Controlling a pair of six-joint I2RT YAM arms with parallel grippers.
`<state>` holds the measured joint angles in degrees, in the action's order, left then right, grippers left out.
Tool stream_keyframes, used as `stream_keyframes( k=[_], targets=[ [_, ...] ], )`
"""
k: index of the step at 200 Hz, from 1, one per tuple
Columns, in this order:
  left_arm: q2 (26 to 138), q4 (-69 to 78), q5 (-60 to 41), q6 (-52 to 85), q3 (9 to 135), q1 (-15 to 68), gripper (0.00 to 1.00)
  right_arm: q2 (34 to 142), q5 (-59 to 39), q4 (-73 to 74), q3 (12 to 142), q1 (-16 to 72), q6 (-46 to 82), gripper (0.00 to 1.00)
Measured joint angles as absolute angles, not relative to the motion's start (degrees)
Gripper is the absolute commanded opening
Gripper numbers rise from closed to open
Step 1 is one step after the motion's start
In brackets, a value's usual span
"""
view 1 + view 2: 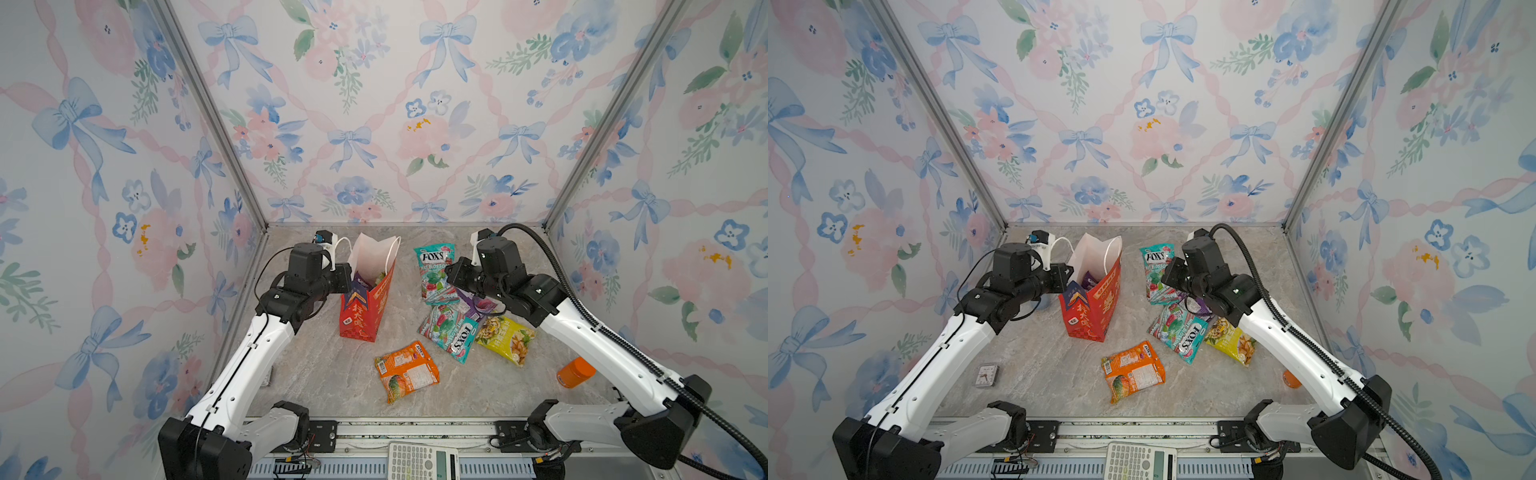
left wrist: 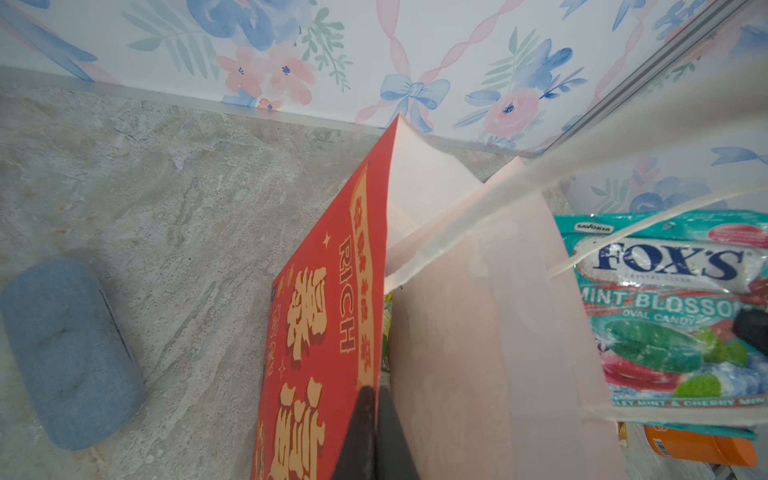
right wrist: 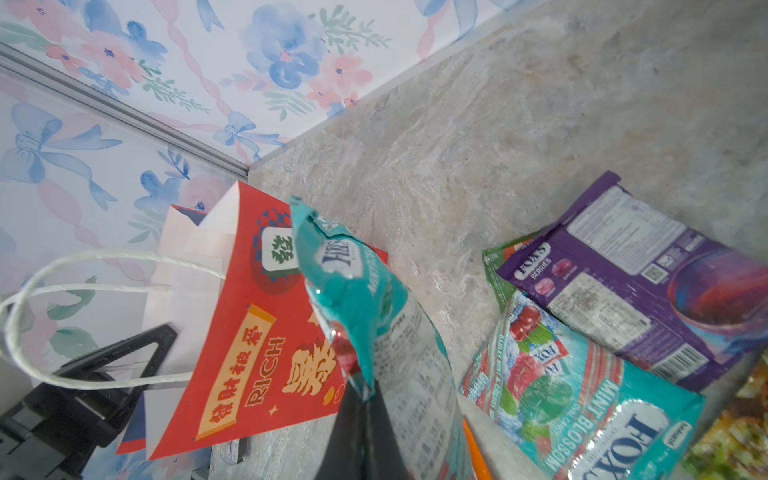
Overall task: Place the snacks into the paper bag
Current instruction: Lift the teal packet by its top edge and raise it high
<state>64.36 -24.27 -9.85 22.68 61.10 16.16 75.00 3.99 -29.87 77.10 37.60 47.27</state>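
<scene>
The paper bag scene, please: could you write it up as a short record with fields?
paper bag: upright, open, holding bagged packets
left end effector: shut on the bag's wall
right end effector: shut on teal packet
loose on table: second teal packet, purple packet, yellow packet, orange packet

orange bottle (image 1: 575, 372) lying | calculator (image 1: 422, 461) front edge | blue case (image 2: 70, 353) lying

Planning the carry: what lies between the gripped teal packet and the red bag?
Only bare tabletop separates teal packet and red bag, in both top views.
</scene>
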Motion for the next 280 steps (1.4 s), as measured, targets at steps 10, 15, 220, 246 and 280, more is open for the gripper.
stream_keyframes(
  k=[10, 15, 220, 246, 280],
  targets=[
    [64.36, -24.27, -9.85, 22.57, 61.1, 16.16, 0.0, 76.38, 4.45, -29.8, 79.77, 37.6, 45.89, 0.0],
    [64.36, -24.27, -9.85, 22.55, 61.1, 16.16, 0.0, 77.12, 4.6, -29.78, 81.21, 37.6, 45.3, 0.0],
    [64.34, -24.29, -9.87, 21.43, 61.1, 16.16, 0.0, 107.13, 7.6, -33.01, 129.49, 39.22, 28.8, 0.0],
    [64.34, -24.29, -9.85, 21.34, 61.1, 16.16, 0.0, 111.22, 7.57, -34.61, 136.18, 41.3, 28.23, 0.0],
    [64.34, -24.29, -9.85, 21.02, 61.1, 16.16, 0.0, 114.67, 7.46, -36.51, 141.43, 44.51, 27.81, 0.0]
  ],
)
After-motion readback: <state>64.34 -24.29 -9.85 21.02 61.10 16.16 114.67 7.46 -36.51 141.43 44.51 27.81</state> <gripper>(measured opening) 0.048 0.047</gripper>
